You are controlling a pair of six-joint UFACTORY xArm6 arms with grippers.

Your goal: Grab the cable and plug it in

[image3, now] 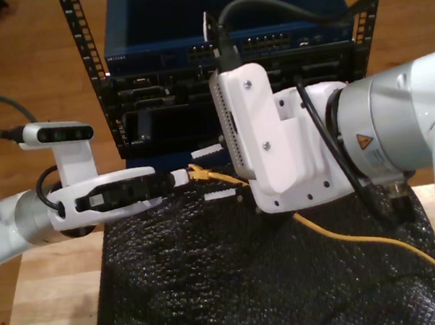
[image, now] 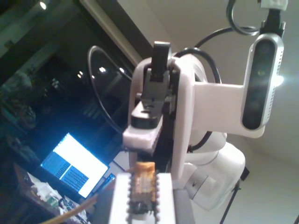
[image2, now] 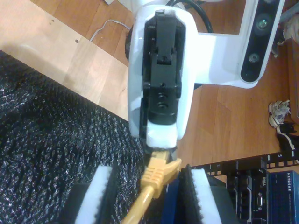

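Note:
The yellow cable [image3: 357,244] runs from the exterior view's lower right across the black mat to its end between the two arms. My first gripper [image3: 181,177], on the arm at the exterior view's left, is shut on the clear plug [image: 142,170] at the cable's tip. The second wrist view shows that gripper [image2: 161,144] pinching the plug just above the yellow boot [image2: 156,175]. My second gripper [image3: 215,173], on the big arm at the exterior view's right, is open. Its white pads [image2: 100,191] stand apart on either side of the boot.
A rack of network gear [image3: 213,67] stands just behind the grippers, with a blue switch on top; part of it [image2: 261,186] also appears in the second wrist view. The black mat [image3: 242,287] covers the wooden table [image3: 45,313]. A lit laptop [image: 74,168] glows in the background.

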